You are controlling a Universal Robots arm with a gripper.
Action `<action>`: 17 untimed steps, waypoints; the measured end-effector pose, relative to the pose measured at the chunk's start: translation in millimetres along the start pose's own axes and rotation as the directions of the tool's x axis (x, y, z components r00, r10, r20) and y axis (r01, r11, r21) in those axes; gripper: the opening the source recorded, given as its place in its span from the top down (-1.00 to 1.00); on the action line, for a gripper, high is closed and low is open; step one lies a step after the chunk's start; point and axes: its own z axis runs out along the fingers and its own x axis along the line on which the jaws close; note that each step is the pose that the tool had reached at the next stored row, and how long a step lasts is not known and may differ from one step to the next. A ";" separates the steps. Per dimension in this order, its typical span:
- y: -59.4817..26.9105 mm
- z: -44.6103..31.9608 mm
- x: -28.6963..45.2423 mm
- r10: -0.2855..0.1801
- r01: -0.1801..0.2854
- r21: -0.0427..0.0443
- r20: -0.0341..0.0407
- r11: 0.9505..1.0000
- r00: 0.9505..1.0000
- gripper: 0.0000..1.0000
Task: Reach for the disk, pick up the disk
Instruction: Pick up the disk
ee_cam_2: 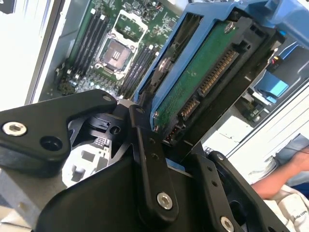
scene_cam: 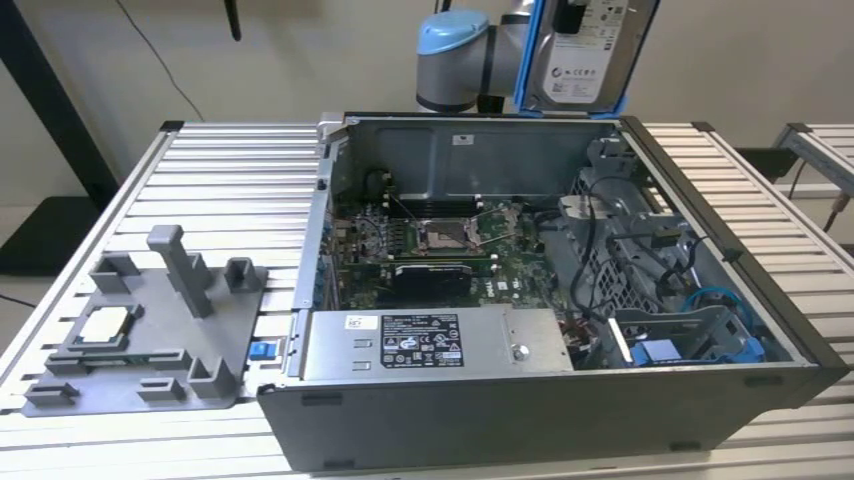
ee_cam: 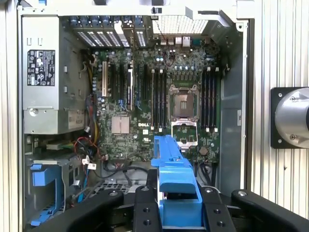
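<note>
So the gripper (ee_cam: 176,212) is pinching the disk (scene_cam: 583,52) by its blue frame, a finger each side; it's up in the air over the open computer case's (scene_cam: 534,420) far wall.

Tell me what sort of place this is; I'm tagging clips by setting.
Likely a robotics lab bench for computer servicing: an open PC case sits on a slatted metal table, and the end effector holds the disk above it.
</note>
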 end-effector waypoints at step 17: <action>-26.3 -1.4 -0.6 0.000 0.000 0.000 0.000 1.000 1.000 1.00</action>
